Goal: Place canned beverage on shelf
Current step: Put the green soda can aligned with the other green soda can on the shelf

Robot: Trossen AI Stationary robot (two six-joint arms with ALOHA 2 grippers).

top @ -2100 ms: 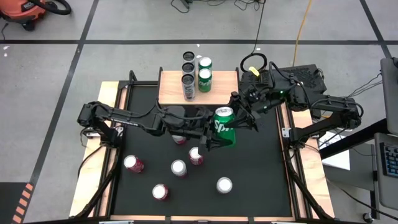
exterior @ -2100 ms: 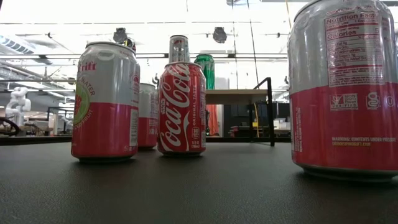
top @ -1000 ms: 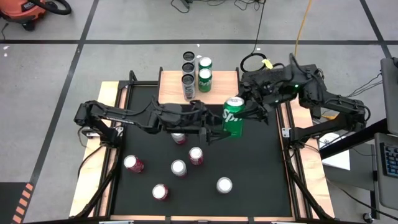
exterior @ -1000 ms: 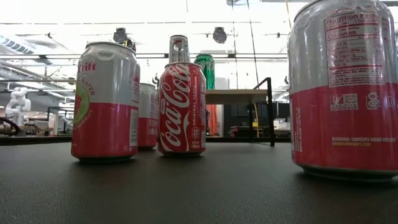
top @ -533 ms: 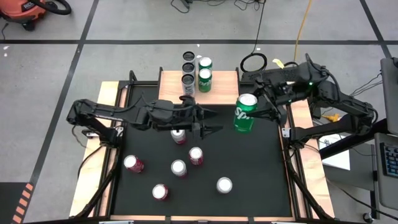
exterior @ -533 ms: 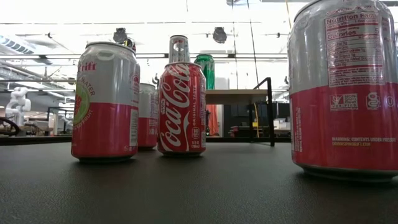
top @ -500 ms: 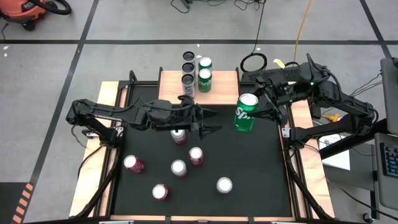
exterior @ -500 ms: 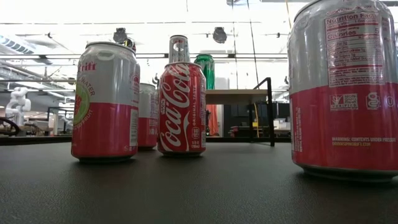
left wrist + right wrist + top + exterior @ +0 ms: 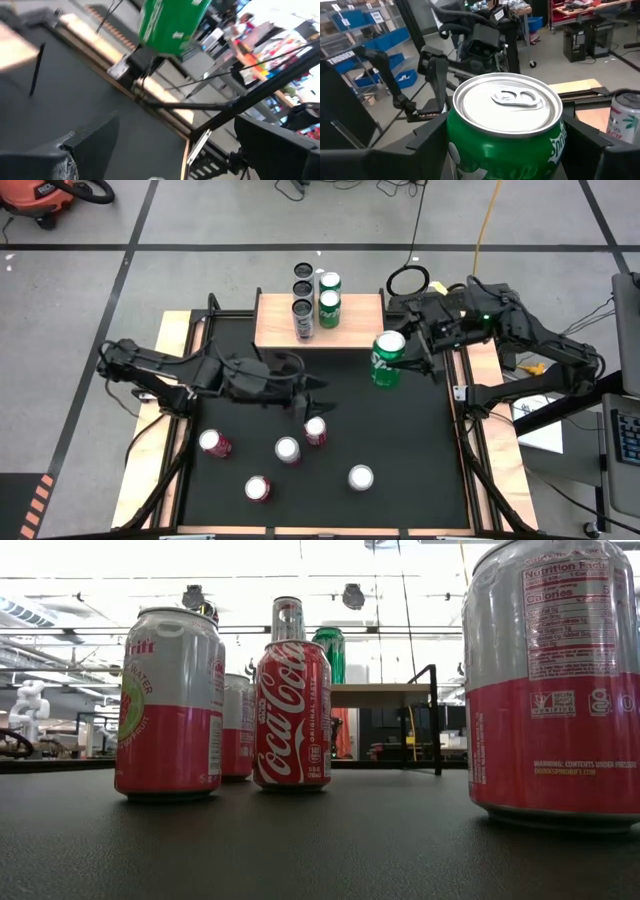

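The right gripper (image 9: 398, 360) pinches a green can (image 9: 386, 358) by its sides (pull tab up), lifted above the black mat (image 9: 400, 440) just off the shelf (image 9: 275, 330) front right corner. The shelf carries five cans. The left gripper (image 9: 318, 398), fingers spread and empty, hovers over the red cans (image 9: 315, 430) mid-mat.

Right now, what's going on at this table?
The right claw holds a green Sprite can upright in the air beside the near right corner of the shelf, which already carries five cans. The left claw is open and empty, low over the black mat above the loose cans. Six more cans stand on the mat, among them a Coca-Cola can.
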